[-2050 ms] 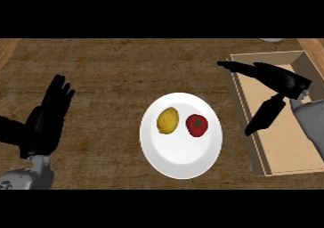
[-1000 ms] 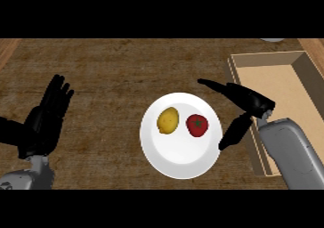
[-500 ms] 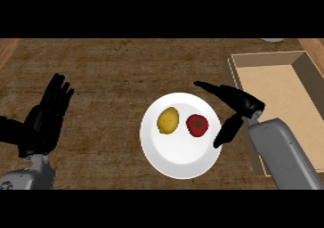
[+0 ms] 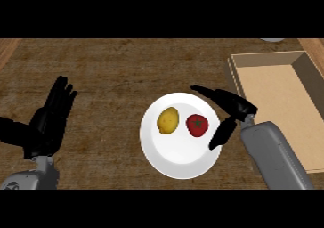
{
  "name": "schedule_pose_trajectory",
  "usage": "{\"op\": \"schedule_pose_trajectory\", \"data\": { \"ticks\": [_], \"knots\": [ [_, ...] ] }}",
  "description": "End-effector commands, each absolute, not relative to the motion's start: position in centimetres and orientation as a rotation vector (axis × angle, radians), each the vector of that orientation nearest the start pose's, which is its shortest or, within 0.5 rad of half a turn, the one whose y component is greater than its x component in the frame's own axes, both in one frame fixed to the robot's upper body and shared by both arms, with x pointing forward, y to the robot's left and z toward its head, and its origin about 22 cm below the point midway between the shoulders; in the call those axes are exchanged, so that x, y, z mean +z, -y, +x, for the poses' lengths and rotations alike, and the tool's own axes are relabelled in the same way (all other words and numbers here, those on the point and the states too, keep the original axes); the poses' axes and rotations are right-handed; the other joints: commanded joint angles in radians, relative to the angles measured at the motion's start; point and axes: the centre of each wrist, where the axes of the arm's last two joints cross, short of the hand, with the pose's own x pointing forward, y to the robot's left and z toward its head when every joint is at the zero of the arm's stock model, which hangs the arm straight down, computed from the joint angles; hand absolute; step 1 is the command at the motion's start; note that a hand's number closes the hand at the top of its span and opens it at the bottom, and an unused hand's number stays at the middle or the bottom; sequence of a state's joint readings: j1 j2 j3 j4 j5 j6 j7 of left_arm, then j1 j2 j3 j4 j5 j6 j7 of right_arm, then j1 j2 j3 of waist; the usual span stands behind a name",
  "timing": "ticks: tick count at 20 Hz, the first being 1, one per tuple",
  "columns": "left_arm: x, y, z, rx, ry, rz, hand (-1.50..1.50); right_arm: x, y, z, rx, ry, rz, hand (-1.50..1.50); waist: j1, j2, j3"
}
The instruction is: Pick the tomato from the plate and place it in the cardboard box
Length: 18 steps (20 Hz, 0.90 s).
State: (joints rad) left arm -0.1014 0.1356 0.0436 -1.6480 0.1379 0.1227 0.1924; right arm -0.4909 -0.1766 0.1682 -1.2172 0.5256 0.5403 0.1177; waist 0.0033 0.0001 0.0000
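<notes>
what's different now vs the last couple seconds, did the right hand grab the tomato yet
Not yet. The right hand has swung left from over the cardboard box to the plate's right edge and now sits open beside the tomato, its fingers not closed on it. Nothing has been grasped or let go. The tomato, the yellow fruit, the plate and the resting open left hand are where they were.

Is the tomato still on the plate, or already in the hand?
On the plate. The tomato lies beside a yellow fruit; the right hand is open beside it, not closed round it.
</notes>
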Motion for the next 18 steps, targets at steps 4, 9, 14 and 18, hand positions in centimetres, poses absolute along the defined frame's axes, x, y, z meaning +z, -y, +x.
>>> {"op": "schedule_pose_trajectory", "data": {
  "ticks": [4,9,14,18],
  "knots": [
    [4.7,-25.8,25.4,0.116,1.551,0.063,0.0,3.7,19.2,34.9,1.231,1.215,-0.094,-1.5,0.001,0.0,0.0],
    [4.2,-26.4,25.9,0.101,1.547,0.065,0.0,3.3,17.3,34.5,1.232,1.207,-0.094,-1.5,0.0,0.0,0.0],
    [5.2,-27.4,27.5,0.111,1.544,0.068,0.0,1.5,17.1,35.1,1.253,1.195,-0.09,-1.5,0.0,0.001,0.0],
    [5.3,-25.3,26.7,0.101,1.554,0.081,0.0,1.1,17.5,34.6,1.262,1.2,-0.122,-1.5,0.0,0.0,0.0]
  ]
}}
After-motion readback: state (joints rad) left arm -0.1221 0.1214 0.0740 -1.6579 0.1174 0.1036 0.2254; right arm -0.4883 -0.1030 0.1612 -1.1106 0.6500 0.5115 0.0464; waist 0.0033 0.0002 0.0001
